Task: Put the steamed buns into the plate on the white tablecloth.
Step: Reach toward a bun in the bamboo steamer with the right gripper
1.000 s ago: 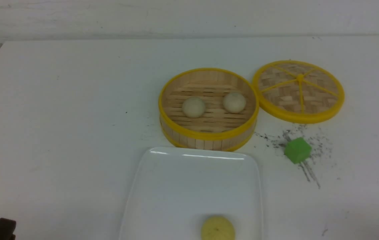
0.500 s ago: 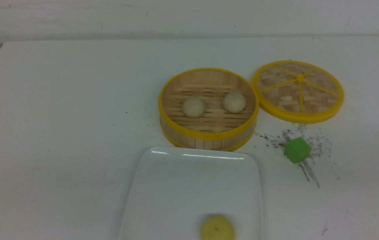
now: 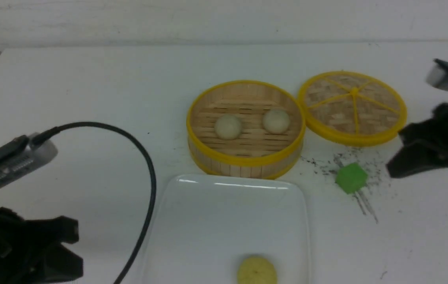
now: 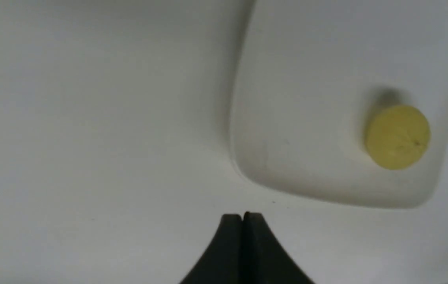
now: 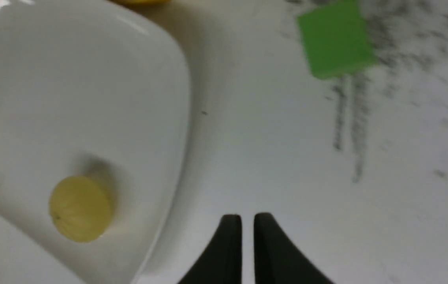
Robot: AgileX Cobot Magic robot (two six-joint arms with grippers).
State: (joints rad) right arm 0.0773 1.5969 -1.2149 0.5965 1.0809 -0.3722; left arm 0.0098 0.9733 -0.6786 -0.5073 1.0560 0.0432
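Buns [image 3: 228, 126] in steamer [image 3: 246, 161]; plate [image 3: 230, 221] seemingly cut off

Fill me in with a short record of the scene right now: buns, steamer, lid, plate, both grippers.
cream buns: two, side by side inside the bamboo steamer, not yet on the plate
steamer lid: off, beside the steamer
plate: in front of the steamer, holding one yellow bun
green block: right of the plate
left gripper: shut, nothing between the fingertips
right gripper: slightly open, empty
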